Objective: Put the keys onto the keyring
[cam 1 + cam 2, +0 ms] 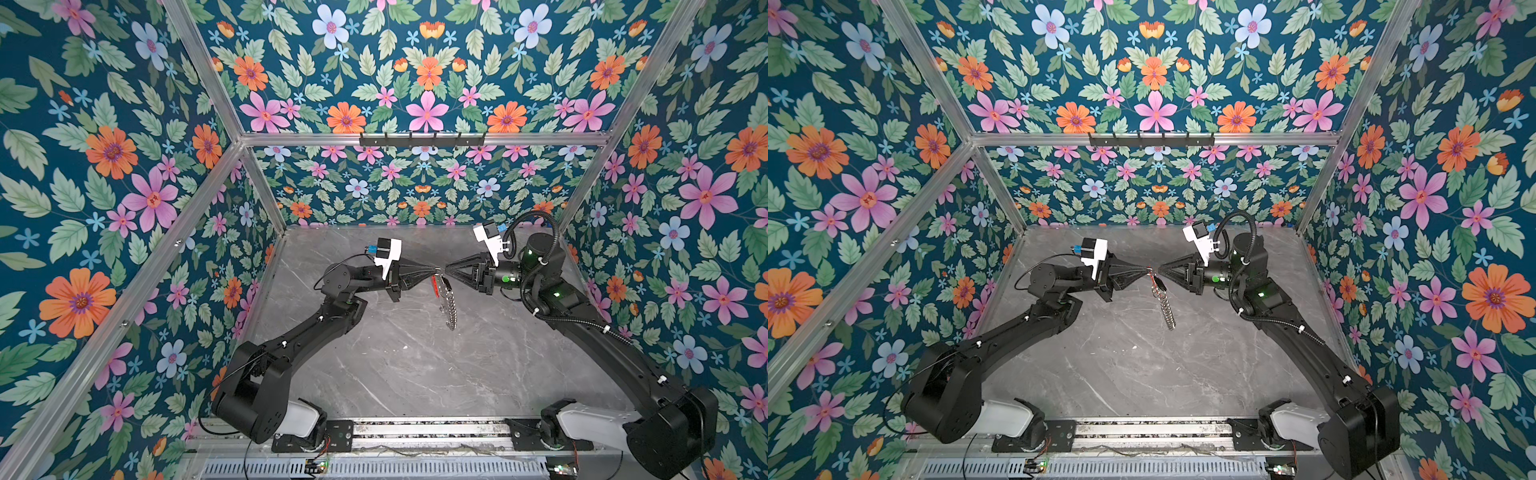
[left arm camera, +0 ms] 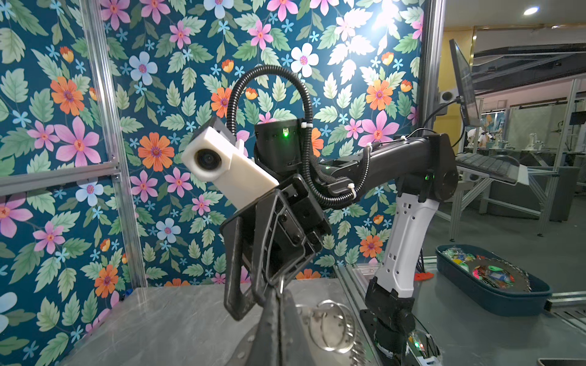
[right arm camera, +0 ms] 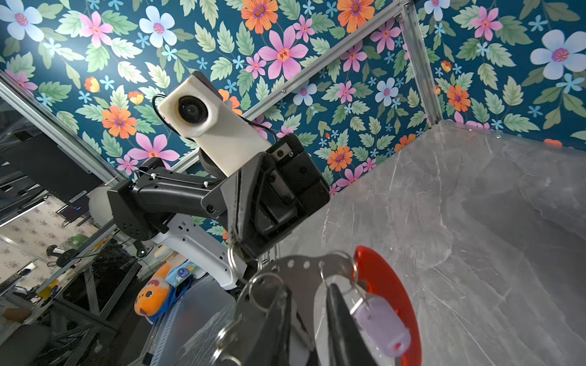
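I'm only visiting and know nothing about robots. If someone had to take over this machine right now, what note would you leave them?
Left gripper: shut, pinching the top of the large thin hoop keyring with the red curved section, which hangs in the air above the grey marble-look table.
Right gripper: tip to tip with the left one at the hoop. Its jaws look slightly apart, and whether it grips is unclear.
Pale lilac plastic tag: appears to hang on the hoop beside the red section.
Black tag: shows at the top of the hanging keyring, just below the gripper tips.
Left to do: confirm the lilac tag is on, and the black one too.
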`<action>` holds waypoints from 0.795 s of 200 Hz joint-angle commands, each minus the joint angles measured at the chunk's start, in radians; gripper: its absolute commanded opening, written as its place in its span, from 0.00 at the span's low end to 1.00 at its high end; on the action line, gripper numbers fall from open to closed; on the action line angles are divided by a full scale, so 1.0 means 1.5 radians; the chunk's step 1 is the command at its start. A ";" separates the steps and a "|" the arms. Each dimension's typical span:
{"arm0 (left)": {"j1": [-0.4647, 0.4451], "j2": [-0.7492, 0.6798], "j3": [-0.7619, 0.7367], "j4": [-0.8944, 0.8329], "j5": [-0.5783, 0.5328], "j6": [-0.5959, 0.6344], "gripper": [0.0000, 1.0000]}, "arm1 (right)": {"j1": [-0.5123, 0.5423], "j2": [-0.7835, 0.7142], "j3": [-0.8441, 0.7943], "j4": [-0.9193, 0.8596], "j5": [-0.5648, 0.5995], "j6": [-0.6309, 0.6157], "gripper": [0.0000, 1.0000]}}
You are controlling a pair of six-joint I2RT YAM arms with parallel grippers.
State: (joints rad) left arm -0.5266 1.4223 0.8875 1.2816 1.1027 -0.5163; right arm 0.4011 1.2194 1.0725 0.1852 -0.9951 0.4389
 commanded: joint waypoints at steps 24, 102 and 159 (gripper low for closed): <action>0.001 0.006 0.010 0.061 -0.016 -0.028 0.00 | 0.005 0.009 0.000 0.085 -0.044 0.049 0.29; 0.001 0.030 0.025 0.109 -0.027 -0.065 0.00 | 0.045 0.033 0.006 0.104 -0.040 0.055 0.23; 0.001 0.043 0.027 0.154 -0.036 -0.098 0.00 | 0.070 0.053 0.011 0.118 -0.031 0.061 0.15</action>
State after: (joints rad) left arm -0.5198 1.4860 0.9169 1.4372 1.0828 -0.6331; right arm 0.4892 1.2865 1.0836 0.3416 -1.0416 0.5167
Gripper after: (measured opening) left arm 0.050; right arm 0.168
